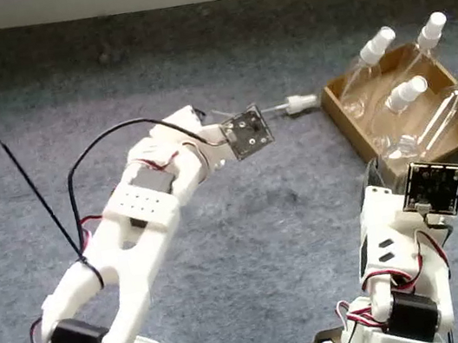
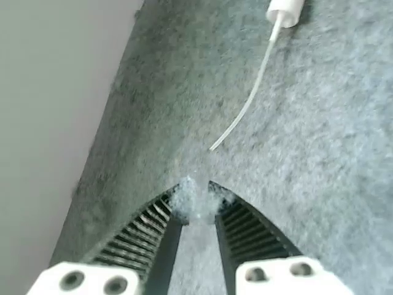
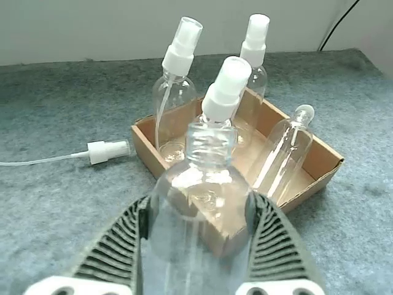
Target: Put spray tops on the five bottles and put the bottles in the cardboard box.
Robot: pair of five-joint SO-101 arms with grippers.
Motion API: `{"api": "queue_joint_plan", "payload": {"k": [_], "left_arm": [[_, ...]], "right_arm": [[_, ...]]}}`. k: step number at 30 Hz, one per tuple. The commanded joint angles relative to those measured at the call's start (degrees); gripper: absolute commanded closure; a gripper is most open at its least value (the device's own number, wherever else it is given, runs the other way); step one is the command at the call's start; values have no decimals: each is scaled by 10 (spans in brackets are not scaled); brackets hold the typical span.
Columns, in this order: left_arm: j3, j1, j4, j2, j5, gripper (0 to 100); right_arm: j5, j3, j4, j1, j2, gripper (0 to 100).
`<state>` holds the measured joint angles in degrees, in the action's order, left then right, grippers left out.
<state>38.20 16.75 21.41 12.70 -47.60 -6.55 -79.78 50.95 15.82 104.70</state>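
Soft, even light; faint shadow on the carpet (image 1: 306, 211) under the left arm (image 1: 144, 216); glints on the bottle (image 3: 196, 221) in the right gripper (image 3: 199, 206).

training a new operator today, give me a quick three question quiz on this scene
1. Count: how many bottles are in the cardboard box?
2. True or false: the bottle held in the right gripper already wears a spray top.
3. Where is the loose spray top? A inside the box; B on the carpet beside the box; C screwed on the held bottle.
Key: 1 four; 2 false, its threaded neck is bare; 3 B.
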Motion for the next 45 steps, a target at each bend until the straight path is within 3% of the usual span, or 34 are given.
{"api": "queue_joint_plan", "payload": {"k": [1, 13, 19, 24, 35, 45], "left_arm": [[-33, 56, -52, -39, -6, 992], [-58, 122, -337, -238, -5, 992], [-212, 124, -345, -373, -4, 990], [-291, 124, -345, -463, -3, 906], [-317, 125, -330, -463, -3, 806], [-468, 132, -329, -563, -3, 819]], "right_arm": [[5, 7, -18, 8, 7, 957], [5, 5, 5, 8, 7, 957], [5, 1, 7, 8, 7, 957], [5, 1, 7, 8, 7, 957], [5, 0, 5, 6, 7, 957], [5, 0, 5, 6, 7, 957]]}}
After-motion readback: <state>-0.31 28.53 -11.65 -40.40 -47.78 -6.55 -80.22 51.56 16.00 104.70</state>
